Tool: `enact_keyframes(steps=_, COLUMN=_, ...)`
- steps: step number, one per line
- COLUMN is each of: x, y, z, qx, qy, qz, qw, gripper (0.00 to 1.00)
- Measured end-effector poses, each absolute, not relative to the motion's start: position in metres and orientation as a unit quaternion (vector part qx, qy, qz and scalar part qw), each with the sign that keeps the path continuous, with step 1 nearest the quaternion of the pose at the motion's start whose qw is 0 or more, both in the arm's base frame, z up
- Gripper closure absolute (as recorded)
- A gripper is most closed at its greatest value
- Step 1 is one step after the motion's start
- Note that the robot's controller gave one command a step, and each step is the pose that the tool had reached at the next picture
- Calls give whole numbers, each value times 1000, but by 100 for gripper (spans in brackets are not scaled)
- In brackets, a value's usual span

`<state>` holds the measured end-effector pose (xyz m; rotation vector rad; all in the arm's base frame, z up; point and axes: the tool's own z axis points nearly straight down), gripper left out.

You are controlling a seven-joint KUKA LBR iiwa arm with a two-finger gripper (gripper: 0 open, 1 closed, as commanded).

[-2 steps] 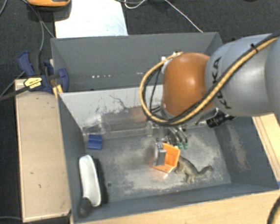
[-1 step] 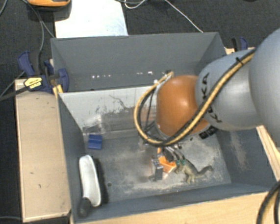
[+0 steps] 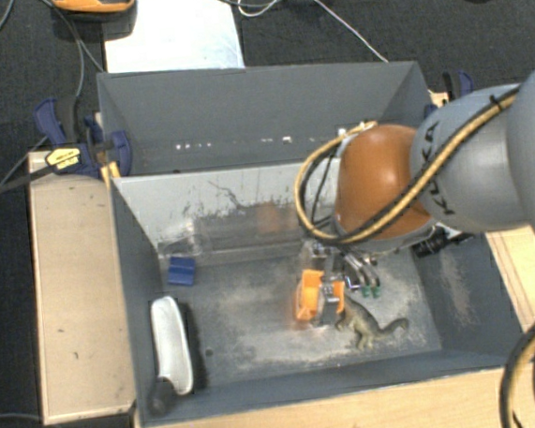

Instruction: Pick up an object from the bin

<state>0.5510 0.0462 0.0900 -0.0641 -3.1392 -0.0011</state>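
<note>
The gripper (image 3: 332, 302) hangs low over the floor of the grey bin (image 3: 239, 117), right of the middle and towards the near wall, under the arm's rounded orange cover (image 3: 378, 184) and a loop of cables (image 3: 304, 182); whether it is spread or pressed together cannot be told, as the wrist and its fittings hide the tips. Just at its left side, touching or nearly so, is a small orange thing (image 3: 307, 299) — blocky and longer than it is wide; its long axis runs from the near side to the far side of the bin, leaning slightly, with the far end tipped to the right and the near end to the left. Whether it is pinched or merely lies against the gripper cannot be told. Just to the near right lies an olive toy dinosaur (image 3: 378, 329), stretched roughly left to right on the bin floor; it is apart from the orange thing. Well away, along the left wall, lies a long white thing (image 3: 171, 342) with a dark near end; a small blue block (image 3: 181, 270) sits beyond it — both are clear of the arm.
</note>
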Motion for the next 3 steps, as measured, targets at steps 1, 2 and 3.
enact_keyframes(steps=1, x=515, y=44, z=70, qx=23, qy=-1000, qz=-1, qw=0, gripper=100)
enact_keyframes(steps=2, x=515, y=44, z=70, qx=22, qy=-1000, qz=-1, qw=0, gripper=100)
enact_keyframes(steps=3, x=511, y=43, z=159, qx=28, qy=-1000, qz=-1, qw=1, gripper=100)
